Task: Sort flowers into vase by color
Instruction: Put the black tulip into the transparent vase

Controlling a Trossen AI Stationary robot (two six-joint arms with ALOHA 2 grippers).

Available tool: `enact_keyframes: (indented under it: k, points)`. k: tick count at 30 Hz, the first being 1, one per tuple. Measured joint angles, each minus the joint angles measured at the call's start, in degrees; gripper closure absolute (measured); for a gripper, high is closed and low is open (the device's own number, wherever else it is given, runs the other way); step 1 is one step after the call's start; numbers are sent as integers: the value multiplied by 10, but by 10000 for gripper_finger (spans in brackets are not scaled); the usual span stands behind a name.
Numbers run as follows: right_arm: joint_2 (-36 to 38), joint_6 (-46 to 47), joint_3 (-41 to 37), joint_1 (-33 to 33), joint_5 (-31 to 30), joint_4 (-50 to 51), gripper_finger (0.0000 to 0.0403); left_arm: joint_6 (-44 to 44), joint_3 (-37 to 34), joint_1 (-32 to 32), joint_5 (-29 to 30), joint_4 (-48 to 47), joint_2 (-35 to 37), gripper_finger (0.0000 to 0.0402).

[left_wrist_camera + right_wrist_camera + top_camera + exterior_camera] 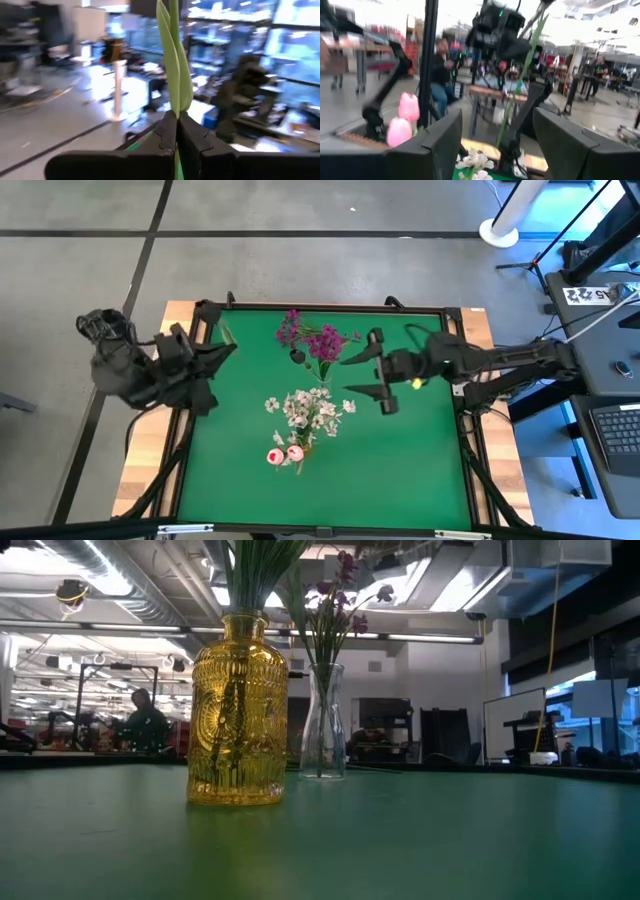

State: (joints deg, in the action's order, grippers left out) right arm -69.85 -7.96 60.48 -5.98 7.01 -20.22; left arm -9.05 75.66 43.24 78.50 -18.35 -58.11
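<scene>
purple flowers [316,338], white-pink flowers [303,418], seemingly upright in vases

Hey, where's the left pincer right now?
In the high view the left pincer is at the mat's far left corner, shut on a green stem, well left of the purple flowers.

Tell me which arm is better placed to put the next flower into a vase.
The left. Its gripper is already shut on a green stem at the table's left edge. The right gripper is open and empty, beside the purple flowers in their vase.
</scene>
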Motion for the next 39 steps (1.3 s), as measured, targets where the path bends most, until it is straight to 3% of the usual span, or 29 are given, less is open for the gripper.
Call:
enact_keyframes:
  k: [3, 6, 15, 26, 32, 39]
  points:
    - [-50, -28, 66, 0, 6, 50, 162, 55, 0, -35, -100, 51, -3, 401]
    - [-95, -27, 117, 16, 53, 55, 162, 81, 0, -77, -193, 70, -12, 401]
    - [-178, 20, 203, 80, 148, 50, 162, 112, 0, -178, -375, 144, -27, 401]
    - [-186, 120, 213, 118, 294, -25, 162, 132, -1, -249, -463, 193, -54, 401]
    - [-186, 119, 213, 116, 291, -13, 162, 167, 0, -284, -516, 229, -83, 401]
    - [-186, 76, 213, 116, 209, 34, 162, 172, 0, -314, -545, 235, -106, 401]
